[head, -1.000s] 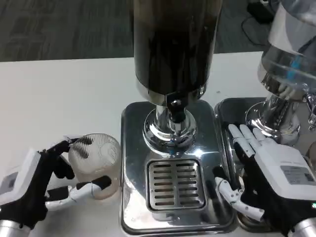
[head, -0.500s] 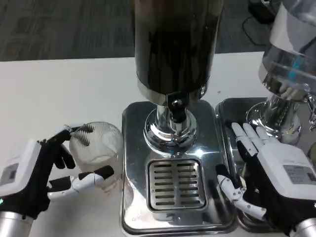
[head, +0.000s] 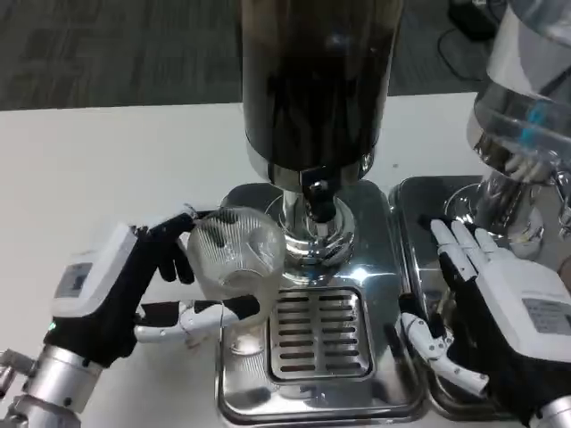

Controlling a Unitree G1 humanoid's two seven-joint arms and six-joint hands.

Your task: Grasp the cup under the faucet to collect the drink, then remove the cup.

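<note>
Head view looks down on a white table [head: 107, 169] carrying a tall dispenser [head: 314, 80] with dark liquid in its tank, standing on a chrome base [head: 375, 232]. Its faucet [head: 318, 192] hangs over a slotted drip grate [head: 319, 332] set in that base. Just to the right, a second dispenser [head: 522, 107] with a clear tank stands on its own chrome tray [head: 419, 201].

Since a second ago the cup [head: 234, 259] has come off the table left of the base and travelled right and up the picture; it now sits over the base's left edge, tilted, its rim just left of the faucet and not yet beneath it. The left hand [head: 134, 290] has moved with it, and the forearm has swung in from the lower left corner. The right hand [head: 500, 312] has barely shifted.

That left hand holds the cup, one finger over the rim at the top and another across the lower wall. Whether the cup touches the base I cannot tell. On the other side, the right hand lies flat with its fingers spread wide, holding nothing, over the seam between base and tray
</note>
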